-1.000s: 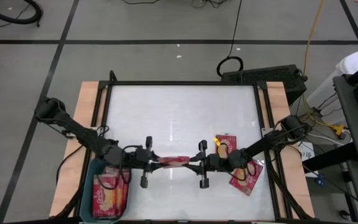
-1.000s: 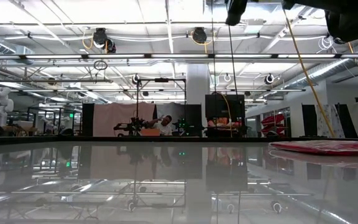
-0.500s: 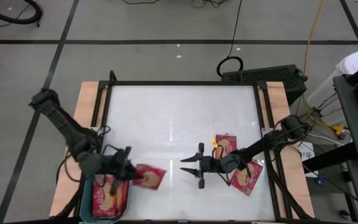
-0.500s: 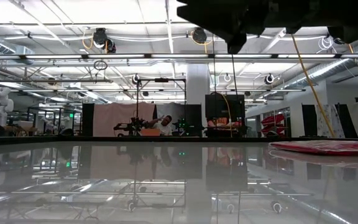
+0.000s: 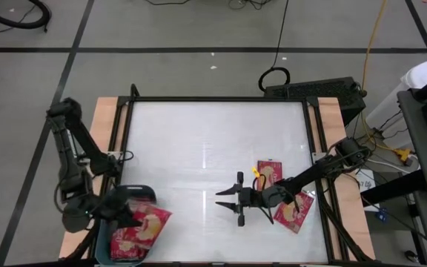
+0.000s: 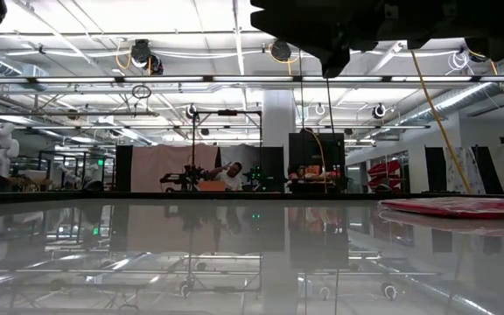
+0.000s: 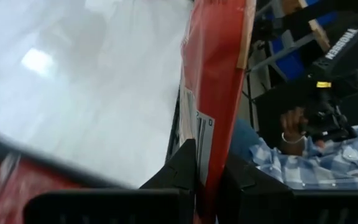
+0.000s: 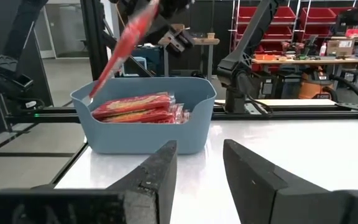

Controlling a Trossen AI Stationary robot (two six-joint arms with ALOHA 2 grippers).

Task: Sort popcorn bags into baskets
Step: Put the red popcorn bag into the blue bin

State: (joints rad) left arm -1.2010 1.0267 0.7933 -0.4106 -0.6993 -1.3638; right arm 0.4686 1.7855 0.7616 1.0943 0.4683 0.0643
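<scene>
Table (image 5: 213, 141): white top; two bags lay near its right edge, by the right arm; the bin sat at its near left corner
Bin (image 8: 143, 127): teal-blue, rounded corners; red bags (image 8: 138, 107) were already stacked flat inside, below the rim
Held bag (image 5: 145, 228): red, front up in the high view, hanging partly over the bin's right rim; on edge and tilted in the right wrist view
Left gripper (image 5: 124, 220): over the bin, fingers clamped on the held bag's edge, seen plainly in the left wrist view
Right gripper (image 5: 225, 200): mid-table, fingers apart and empty, pointed at the bin; it waited
Loose bags: one (image 5: 269, 173) just beyond the right arm, one (image 5: 293, 211) just on its near side; both well apart from the bin
Step, as judged: drop the held bag in the bin; bring it fully inside the rim and closer to flat before letting go, or it may catch on the wall and slide out onto the table
Writing: none legible on the bags; a white barcode patch (image 7: 203, 144) showed on the held bag; a dark case beyond the table bore lettering, only partly readable
</scene>
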